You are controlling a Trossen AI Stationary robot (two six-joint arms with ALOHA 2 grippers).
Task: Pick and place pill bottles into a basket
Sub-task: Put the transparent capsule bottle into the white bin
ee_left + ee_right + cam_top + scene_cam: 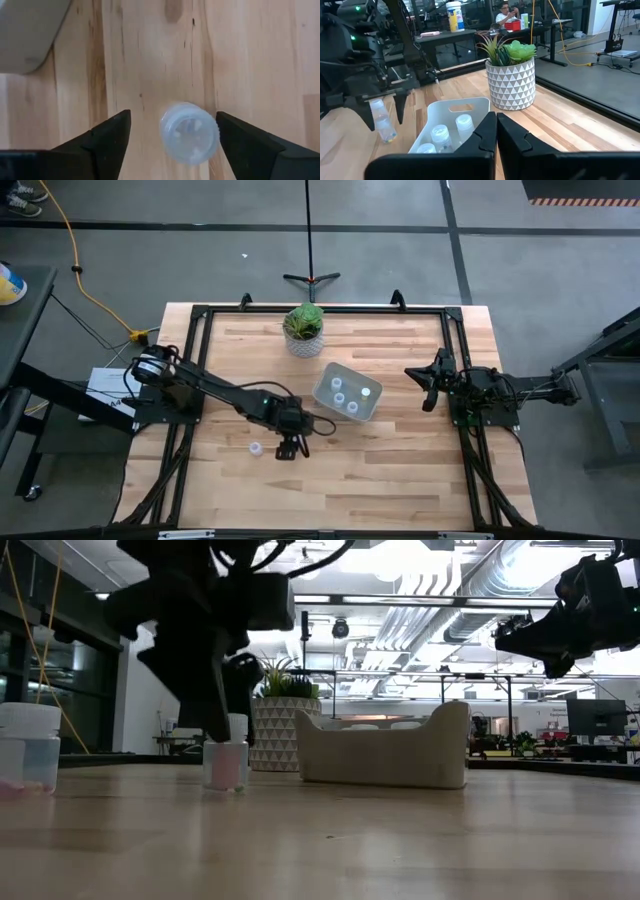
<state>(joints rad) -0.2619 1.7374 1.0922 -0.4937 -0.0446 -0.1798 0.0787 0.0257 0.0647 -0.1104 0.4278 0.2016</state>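
Observation:
My left gripper is open and points down at the middle of the table. Its fingers stand on either side of an upright whitish pill bottle without touching it; the bottle also shows in the low view. A second bottle stands on the table just to the left, and shows in the low view too. The pale basket stands toward the far right of the gripper and holds several bottles. My right gripper is shut and empty, raised at the right of the basket.
A white patterned pot with a green plant stands near the far edge, behind the basket. The black frame rails run along the table's left, right and far sides. Bare wood lies toward the near edge.

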